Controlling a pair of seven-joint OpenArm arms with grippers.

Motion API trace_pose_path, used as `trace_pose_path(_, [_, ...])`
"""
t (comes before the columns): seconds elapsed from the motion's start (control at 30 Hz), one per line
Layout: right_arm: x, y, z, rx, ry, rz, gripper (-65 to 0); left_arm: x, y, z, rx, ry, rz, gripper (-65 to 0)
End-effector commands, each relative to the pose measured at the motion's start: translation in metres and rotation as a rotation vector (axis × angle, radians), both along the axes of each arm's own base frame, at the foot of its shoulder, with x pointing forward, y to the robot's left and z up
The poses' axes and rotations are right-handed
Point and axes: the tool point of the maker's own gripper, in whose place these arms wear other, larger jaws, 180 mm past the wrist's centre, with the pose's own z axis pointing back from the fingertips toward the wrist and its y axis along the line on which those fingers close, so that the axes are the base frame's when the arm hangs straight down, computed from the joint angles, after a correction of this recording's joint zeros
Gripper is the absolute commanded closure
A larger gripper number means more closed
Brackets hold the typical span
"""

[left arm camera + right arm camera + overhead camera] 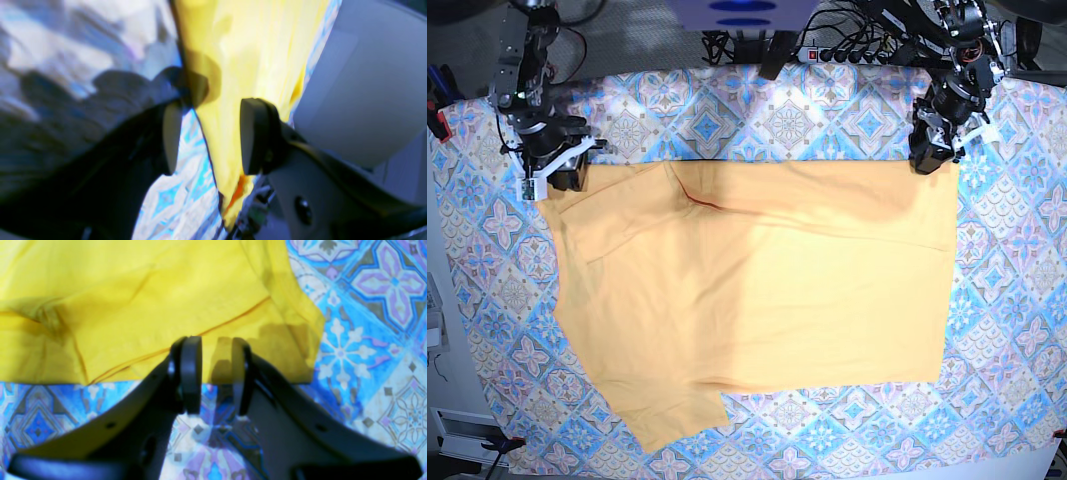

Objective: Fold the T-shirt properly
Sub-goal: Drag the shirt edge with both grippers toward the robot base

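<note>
Patterned tablecloth, hands parted over T-shirt

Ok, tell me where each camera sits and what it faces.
Left wrist: on the left arm, looking along its parted jaws at the T-shirt, blurred.
Right wrist: on the right arm, looking down past its parted jaws at the shirt's edge.
Base: overhead, facing down on the tablecloth; both arms show.
All three share shirt and tablecloth.

Robot lab: cables, power strip.
</note>
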Motion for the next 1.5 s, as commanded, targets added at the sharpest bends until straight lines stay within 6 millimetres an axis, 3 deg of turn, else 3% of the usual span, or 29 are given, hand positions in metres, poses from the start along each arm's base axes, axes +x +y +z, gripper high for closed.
trace_pose_path(0.0, [0.009, -0.001, 0.012, -0.004, -0.05, 0.006, -15.0, 0.008, 0.006, 0.003, 0.036, -0.002, -0.01, -28.5])
trace_pose_path(0.17, [0.007, -0.002, 0.012, -0.005, -0.047, 0.004, -15.0, 0.029, 0.005, 0.006, 0.074, -0.019, -0.035, -27.7])
trace_pose_path(0.27, [0.006, -0.001, 0.011, -0.002, -0.044, 0.003, -15.2, 0.041, 0.003, 0.011, 0.071, -0.043, -0.041, -21.6])
trace_pose_path(0.37, [-0.004, 0.0, 0.005, 0.017, -0.025, -0.01, -15.3, 0.042, 0.002, 0.012, 0.066, -0.046, -0.043, -14.2])
trace_pose_path(0.57, [-0.012, 0.008, 0.009, 0.161, -0.041, -0.062, -16.9, 0.036, 0.001, 0.009, 0.065, -0.034, -0.047, -13.1])
trace_pose_path(0.67, [-0.015, 0.002, 0.01, 0.232, -0.042, -0.12, -22.7, 0.032, 0.001, 0.008, 0.065, -0.027, -0.047, -11.4])
trace_pose_path(0.83, [-0.021, -0.015, 0.006, 0.333, -0.029, -0.219, -26.8, 0.033, 0.002, 0.008, 0.066, -0.027, -0.048, 0.0])
trace_pose_path(1.03, [-0.022, -0.028, -0.015, 0.484, -0.018, -0.351, -26.8, 0.033, -0.002, 0.008, 0.054, -0.026, -0.063, 0.0])
trace_pose_path(1.47, [-0.008, -0.034, -0.045, 0.543, 0.022, -0.425, -26.8, 0.031, -0.001, 0.008, 0.055, -0.023, -0.064, 0.0])
